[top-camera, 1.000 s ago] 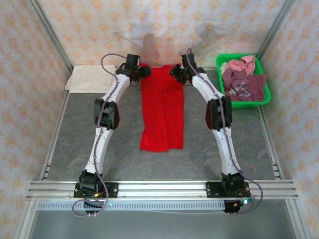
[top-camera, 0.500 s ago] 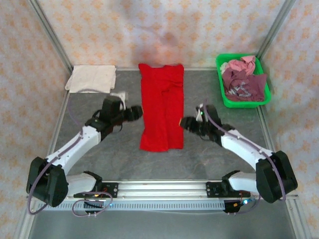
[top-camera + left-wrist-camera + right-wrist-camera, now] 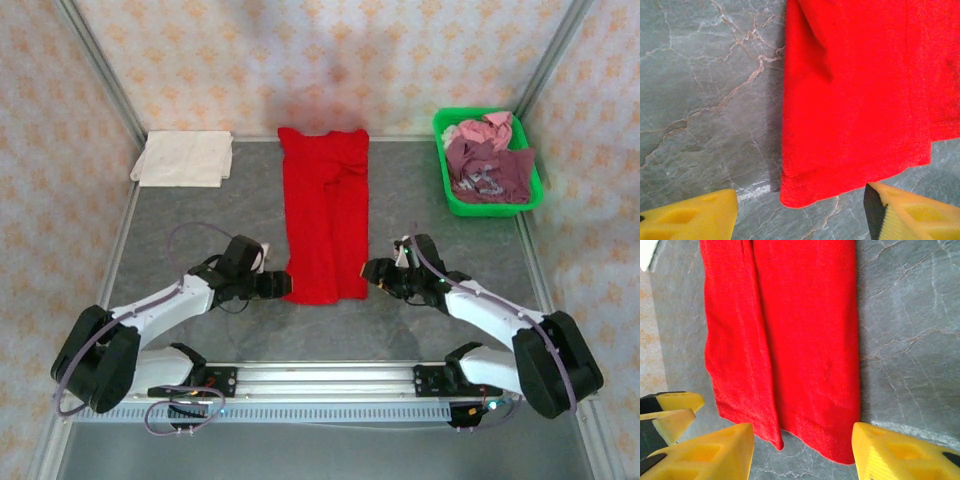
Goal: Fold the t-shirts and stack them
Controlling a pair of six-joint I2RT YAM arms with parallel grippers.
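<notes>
cloth lies between my two arms: a bright red cloth t-shirt (image 3: 323,215), folded lengthwise into a long strip, flat on the middle of the grey marbled bench (image 3: 200,215), its far end by the back wall and its near hem pointing at me. my left fingers (image 3: 283,286) sit low at the near left corner of that strip, spread wide and holding nothing; from the left wrist the yellow pads (image 3: 690,215) stand on either side of the hem corner, and i cannot tell whether they touch the cloth. my right fingers (image 3: 372,271) are just beside the near right corner, parted as well and empty; from the right wrist the red hem lies in the gap between the two pads, with a lengthwise fold line running up the strip. a cream-white cloth t-shirt (image 3: 184,158) lies folded at the far left corner of the bench, well apart from the red one. at the far right stands a green plastic basket (image 3: 487,209) holding a crumpled dull maroon t-shirt with pale print (image 3: 490,172) and, behind it, a bunched pink t-shirt (image 3: 487,128).
</notes>
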